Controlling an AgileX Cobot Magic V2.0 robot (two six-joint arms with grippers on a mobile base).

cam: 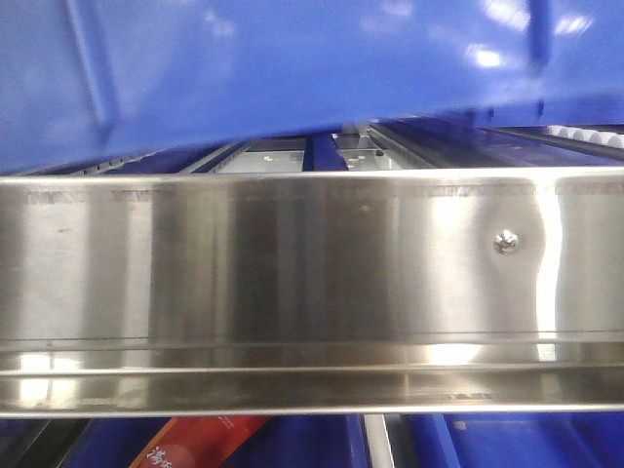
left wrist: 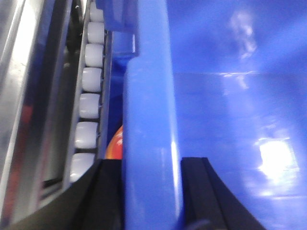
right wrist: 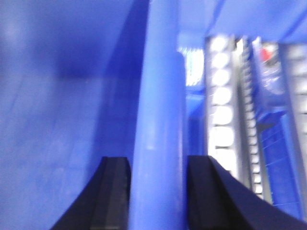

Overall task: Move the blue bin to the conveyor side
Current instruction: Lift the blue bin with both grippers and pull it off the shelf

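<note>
The blue bin (cam: 292, 58) fills the top of the front view, its underside tilted and hanging just above a steel rail. In the left wrist view my left gripper (left wrist: 151, 165) is shut on the bin's thick rim (left wrist: 148, 105), one black finger on each side of it. The glossy inside of the bin (left wrist: 230, 120) spreads to the right. My right gripper (right wrist: 158, 165) is likewise shut on the opposite rim (right wrist: 160, 96), with the bin's inner wall (right wrist: 57, 96) to its left. The conveyor is out of view.
A shiny stainless-steel shelf rail (cam: 292, 283) spans the front view directly below the bin. Rows of white rollers (left wrist: 91, 96) (right wrist: 220, 96) run beside each held rim. An orange-red package (cam: 195, 444) and other blue bins (cam: 526, 444) lie on the level below.
</note>
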